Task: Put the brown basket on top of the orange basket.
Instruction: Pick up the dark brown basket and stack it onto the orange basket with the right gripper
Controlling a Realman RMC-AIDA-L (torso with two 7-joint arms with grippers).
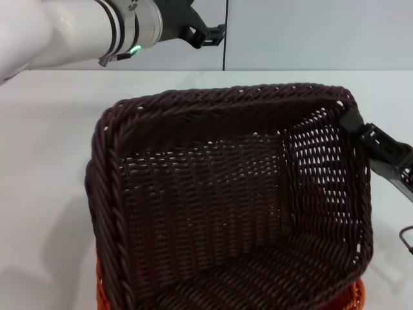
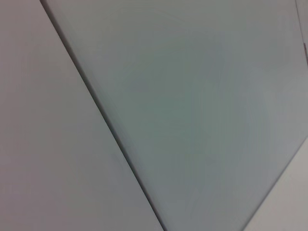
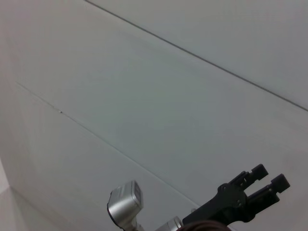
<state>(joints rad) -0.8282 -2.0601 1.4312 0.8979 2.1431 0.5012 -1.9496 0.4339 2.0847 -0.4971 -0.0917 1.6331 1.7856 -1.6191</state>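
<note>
Brown basket (image 1: 232, 200) sits tilted over orange basket (image 1: 352, 298); we see right gripper (image 1: 353, 121) clamped on its far-right rim. Left gripper (image 1: 210, 35), beyond the brown basket, wide open, holds nothing.

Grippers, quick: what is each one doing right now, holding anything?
Left gripper: raised at the far side of the table, holding nothing, fingers wide open.
Right gripper: clamped on the brown basket rim, above the orange basket.

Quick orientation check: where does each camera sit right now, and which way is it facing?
Head: looks down at the brown basket over the orange basket; left gripper raised, right gripper at the rim.
Left wrist: faces only wall panels.
Right wrist: faces the wall and left gripper.
Shared: the left gripper, head and right wrist.
</note>
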